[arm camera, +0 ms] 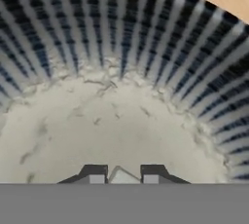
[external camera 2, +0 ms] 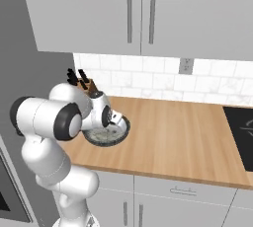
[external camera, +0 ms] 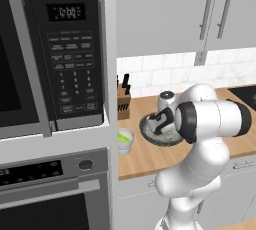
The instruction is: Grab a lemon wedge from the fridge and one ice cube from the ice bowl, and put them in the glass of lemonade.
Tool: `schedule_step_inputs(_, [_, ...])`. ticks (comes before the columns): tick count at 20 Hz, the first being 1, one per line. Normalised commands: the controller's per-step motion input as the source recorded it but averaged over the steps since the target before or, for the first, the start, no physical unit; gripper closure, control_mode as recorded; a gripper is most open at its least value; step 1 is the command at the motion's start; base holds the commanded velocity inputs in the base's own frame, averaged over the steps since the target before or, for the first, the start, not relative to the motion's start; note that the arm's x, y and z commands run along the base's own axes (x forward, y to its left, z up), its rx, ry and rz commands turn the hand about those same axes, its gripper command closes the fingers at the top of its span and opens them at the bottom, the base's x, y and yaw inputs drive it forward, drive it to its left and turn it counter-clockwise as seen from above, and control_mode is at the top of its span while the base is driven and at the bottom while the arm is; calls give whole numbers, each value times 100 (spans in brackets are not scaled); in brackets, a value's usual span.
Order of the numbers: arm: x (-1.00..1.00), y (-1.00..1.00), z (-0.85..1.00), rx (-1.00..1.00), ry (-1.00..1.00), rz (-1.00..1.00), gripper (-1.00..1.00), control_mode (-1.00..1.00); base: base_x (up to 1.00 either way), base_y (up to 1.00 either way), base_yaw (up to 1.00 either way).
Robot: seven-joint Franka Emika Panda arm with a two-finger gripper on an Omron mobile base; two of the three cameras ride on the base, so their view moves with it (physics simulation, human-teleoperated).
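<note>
**Gripper down in ice bowl**

Arm bent forward over counter (external camera 2: 188, 137), wrist pitched down, gripper (arm camera: 123, 175) low inside ice bowl (external camera: 150, 135). Jaws nearly closed on small pale piece, apparently an ice cube (arm camera: 121, 176). Bowl upright, round, no long axis. Glass of lemonade (external camera: 124, 140) just left of bowl. Knife block (external camera: 123, 99) behind, by wall.

A black microwave (external camera: 55, 49) with a lit display sits built into a grey column, directly above an oven (external camera: 52, 189). A wooden knife block (external camera: 123, 101) with dark handles stands on the wooden bench (external camera 2: 183, 137) against the white tiled wall (external camera 2: 148, 80). Pale wall cabinets (external camera 2: 138, 11) with bar handles hang above. A black cooktop (external camera 2: 242, 132) lies at the far end. A wall outlet (external camera 2: 186, 65) is set into the tiles.
</note>
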Motion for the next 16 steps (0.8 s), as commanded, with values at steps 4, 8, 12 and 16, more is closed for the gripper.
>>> schedule_step_inputs(4, [-44,9,26,2,-9,0,100,-100,0,0,0])
schedule_step_inputs(8, [-29,79,89,-2,-19,6,100,-100,0,0,0])
schedule_step_inputs(12, [0,100,100,0,-3,14,100,-100,0,0,0])
schedule_step_inputs(16, [0,94,100,0,2,21,100,-100,0,0,0])
